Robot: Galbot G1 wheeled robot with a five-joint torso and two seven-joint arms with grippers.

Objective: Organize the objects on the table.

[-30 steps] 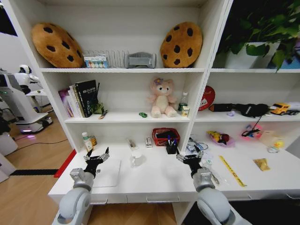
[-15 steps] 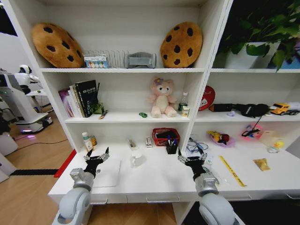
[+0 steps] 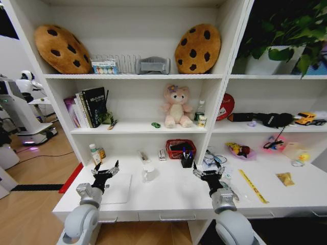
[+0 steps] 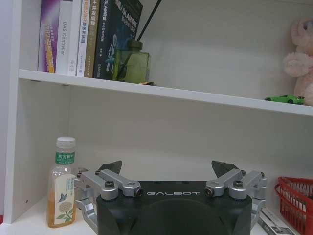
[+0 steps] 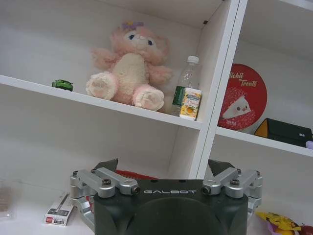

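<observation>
Left claw (image 3: pixel 106 171) wide open, empty, above laptop (image 3: pixel 116 188); right claw (image 3: pixel 208 173) wide open, empty, over worktop (image 3: pixel 173 196).

My left gripper (image 3: pixel 106 172): raised forward, fingers spread wide apart.
My right gripper (image 3: pixel 207 173): raised forward, fingers likewise spread apart.
</observation>
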